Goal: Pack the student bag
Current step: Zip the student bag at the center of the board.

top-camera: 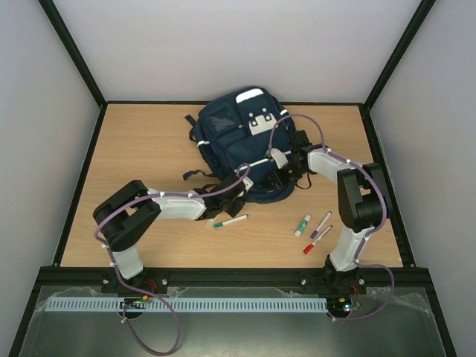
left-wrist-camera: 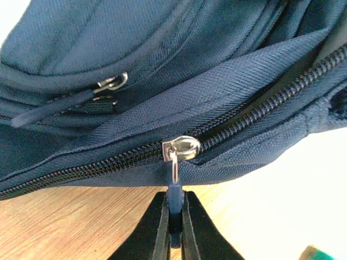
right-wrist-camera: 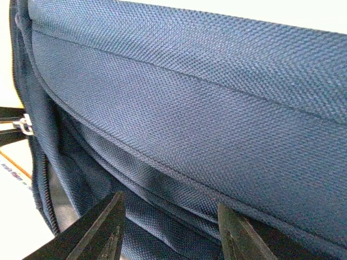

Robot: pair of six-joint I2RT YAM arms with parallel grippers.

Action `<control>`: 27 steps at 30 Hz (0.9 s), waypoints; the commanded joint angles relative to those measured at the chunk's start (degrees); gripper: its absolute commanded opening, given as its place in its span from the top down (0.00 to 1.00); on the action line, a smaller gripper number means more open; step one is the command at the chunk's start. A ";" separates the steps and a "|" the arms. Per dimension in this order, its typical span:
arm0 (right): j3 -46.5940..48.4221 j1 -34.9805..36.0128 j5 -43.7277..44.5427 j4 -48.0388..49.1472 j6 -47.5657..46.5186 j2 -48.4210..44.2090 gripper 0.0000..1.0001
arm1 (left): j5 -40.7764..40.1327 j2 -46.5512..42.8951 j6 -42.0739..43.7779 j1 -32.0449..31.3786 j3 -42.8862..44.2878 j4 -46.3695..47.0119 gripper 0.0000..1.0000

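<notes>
Navy bag (top-camera: 242, 137) lies on the wooden table (top-camera: 149, 141). At its near edge the left gripper (left-wrist-camera: 174, 216) is clamped on the zip pull (left-wrist-camera: 174, 190). The right gripper (right-wrist-camera: 169, 205) rests against its side, jaws apart. With nothing gripping its fabric, the bag may drag, or the thin pull may slip free.

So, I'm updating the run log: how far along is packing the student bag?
Early. Done: nothing visibly packed. In hand: the left gripper pinches a zipper pull on the student bag, while the open right gripper sits against its fabric. Left: a white marker and three markers to its right lie on the table, outside the bag.
</notes>
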 commanded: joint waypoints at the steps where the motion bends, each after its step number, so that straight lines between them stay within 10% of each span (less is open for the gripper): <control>1: -1.42 0.22 5.73 -2.97 1.56 3.49 0.52 | -3.36 -4.17 0.60 0.08 0.72 -3.47 0.98; 27: -0.68 -3.52 18.50 -3.89 7.87 10.66 0.75 | 17.19 -5.60 -15.29 19.27 -1.38 -13.81 0.98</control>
